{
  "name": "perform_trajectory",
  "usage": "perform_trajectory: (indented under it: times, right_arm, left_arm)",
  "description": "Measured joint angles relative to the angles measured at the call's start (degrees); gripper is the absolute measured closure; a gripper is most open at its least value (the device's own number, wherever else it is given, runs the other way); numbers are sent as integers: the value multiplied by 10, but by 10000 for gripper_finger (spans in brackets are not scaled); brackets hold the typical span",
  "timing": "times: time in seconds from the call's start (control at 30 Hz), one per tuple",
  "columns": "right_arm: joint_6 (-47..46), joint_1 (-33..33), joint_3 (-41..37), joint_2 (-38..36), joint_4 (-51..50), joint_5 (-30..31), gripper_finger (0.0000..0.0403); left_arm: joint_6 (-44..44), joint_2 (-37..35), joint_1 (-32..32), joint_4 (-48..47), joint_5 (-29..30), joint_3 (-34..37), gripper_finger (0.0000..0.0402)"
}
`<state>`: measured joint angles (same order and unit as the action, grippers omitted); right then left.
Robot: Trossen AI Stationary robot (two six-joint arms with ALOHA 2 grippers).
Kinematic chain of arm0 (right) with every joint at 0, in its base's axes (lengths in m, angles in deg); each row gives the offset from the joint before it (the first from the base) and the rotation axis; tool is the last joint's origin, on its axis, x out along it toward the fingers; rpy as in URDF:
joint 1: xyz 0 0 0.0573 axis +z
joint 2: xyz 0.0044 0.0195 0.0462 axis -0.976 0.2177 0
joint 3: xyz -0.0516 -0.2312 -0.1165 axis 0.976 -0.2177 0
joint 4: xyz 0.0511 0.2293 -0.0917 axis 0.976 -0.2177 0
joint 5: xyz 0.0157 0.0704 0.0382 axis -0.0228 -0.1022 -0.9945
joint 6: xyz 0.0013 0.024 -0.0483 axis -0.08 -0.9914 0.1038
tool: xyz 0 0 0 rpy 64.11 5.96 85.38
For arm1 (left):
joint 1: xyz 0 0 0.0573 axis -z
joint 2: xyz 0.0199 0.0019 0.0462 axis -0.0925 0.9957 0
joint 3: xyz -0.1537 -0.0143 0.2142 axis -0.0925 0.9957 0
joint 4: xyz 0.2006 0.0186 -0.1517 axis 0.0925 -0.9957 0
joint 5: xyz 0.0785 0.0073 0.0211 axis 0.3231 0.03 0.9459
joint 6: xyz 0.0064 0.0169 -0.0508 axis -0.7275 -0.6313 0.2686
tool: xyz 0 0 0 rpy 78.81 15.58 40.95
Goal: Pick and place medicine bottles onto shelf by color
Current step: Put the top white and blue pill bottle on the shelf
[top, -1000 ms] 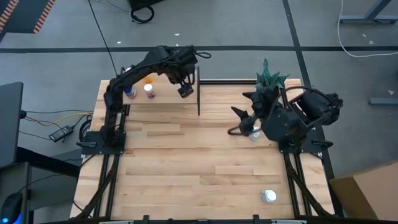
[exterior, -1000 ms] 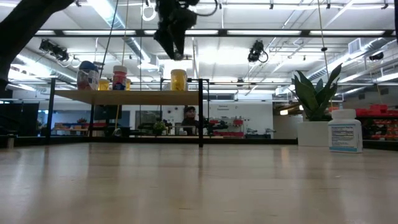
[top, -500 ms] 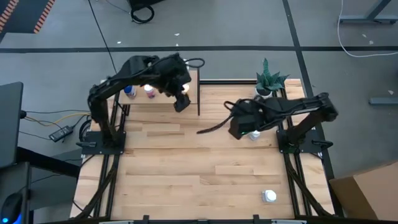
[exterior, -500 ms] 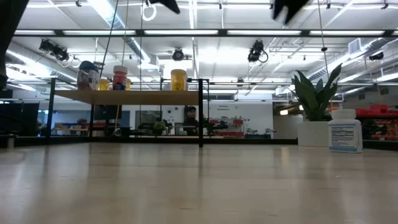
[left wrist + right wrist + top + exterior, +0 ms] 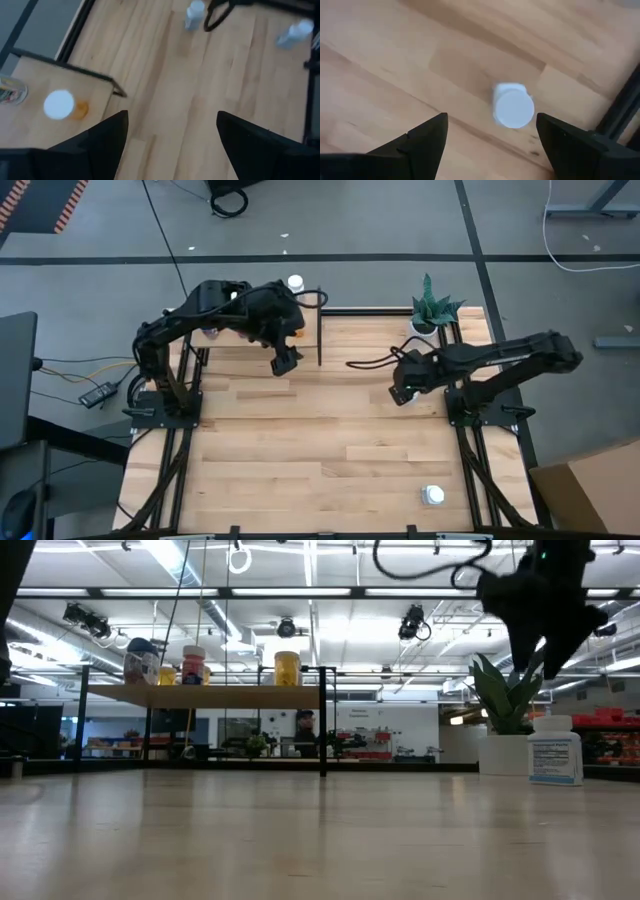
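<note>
The right gripper (image 5: pixel 490 142) has swung over a white bottle (image 5: pixel 513 106), jaws apart, probably the next pick. The left gripper (image 5: pixel 170 142), empty with jaws apart, has pulled back from the shelf (image 5: pixel 30 107).

white bottle (image 5: pixel 555 751) label print, too small to read

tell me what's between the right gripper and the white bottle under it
Nothing: in the right wrist view the open right gripper hangs over the white bottle, with only bare table around it.
</note>
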<state>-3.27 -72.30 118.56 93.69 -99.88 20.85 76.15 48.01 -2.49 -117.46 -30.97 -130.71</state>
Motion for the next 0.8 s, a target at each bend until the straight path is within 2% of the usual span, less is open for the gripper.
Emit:
perform_trajectory:
  times: [0.2, 0.5, 0.8]
  right_arm:
    - [37, -44, -39, 23, 72, -75, 89]
    - [45, -74, -46, 27, 60, -67, 63]
    - [22, -89, -101, 27, 69, -87, 56]
  left_arm:
    - [-31, 0, -12, -42, 0, 0, 93]
    - [-73, -12, -20, -43, -15, 1, 93]
    - [-75, -13, -27, -44, -15, 0, 93]
